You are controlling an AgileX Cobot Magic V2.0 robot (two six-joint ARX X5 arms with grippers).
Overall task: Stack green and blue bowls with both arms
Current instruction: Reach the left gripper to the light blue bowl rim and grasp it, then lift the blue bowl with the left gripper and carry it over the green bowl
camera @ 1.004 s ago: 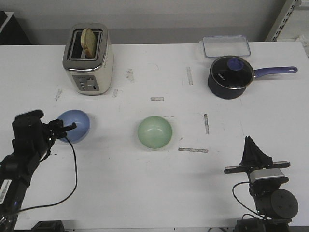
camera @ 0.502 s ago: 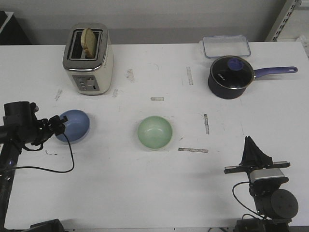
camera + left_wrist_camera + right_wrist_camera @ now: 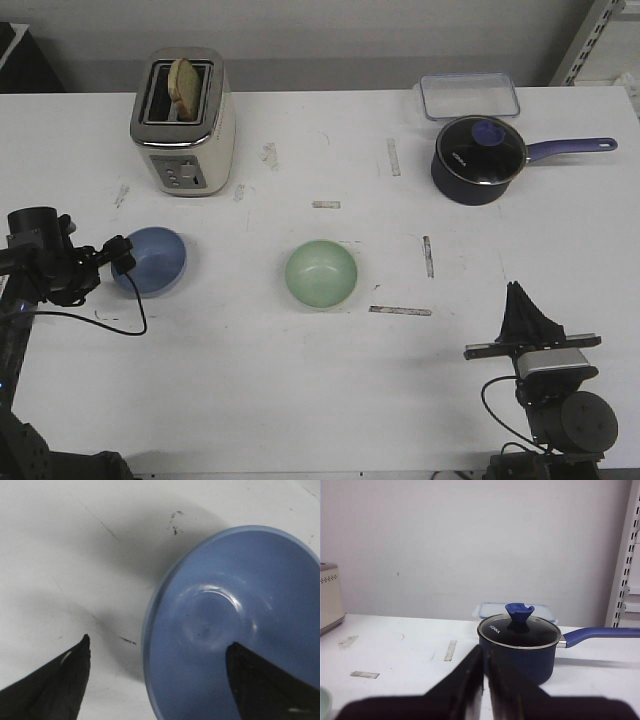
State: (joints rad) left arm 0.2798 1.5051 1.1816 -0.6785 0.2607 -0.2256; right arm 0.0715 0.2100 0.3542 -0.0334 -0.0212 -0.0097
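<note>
Fingers of the black left gripper (image 3: 122,252) reach the near-left rim of the light periwinkle blue matte bowl (image 3: 150,261) on the scuffed white counter (image 3: 300,380), seen from the front, apparently lining up a rim pinch. The pale mint green matte bowl (image 3: 321,274) sits open side up at mid-counter, well apart from the blue one. The black right gripper (image 3: 524,315) stands parked near the front edge, tips together and pointing about level toward the back.

From the left wrist, the left fingers (image 3: 55,680) are spread wide, one outside the blue bowl's (image 3: 235,625) rim and one over its hollow, gripping nothing; contact with the rim cannot be made out.

From the right wrist, the right fingers (image 3: 465,680) are pressed together and empty, aimed at a dark lidded saucepan with a purple handle (image 3: 520,645); only a sliver of green bowl shows at the frame edge
</note>
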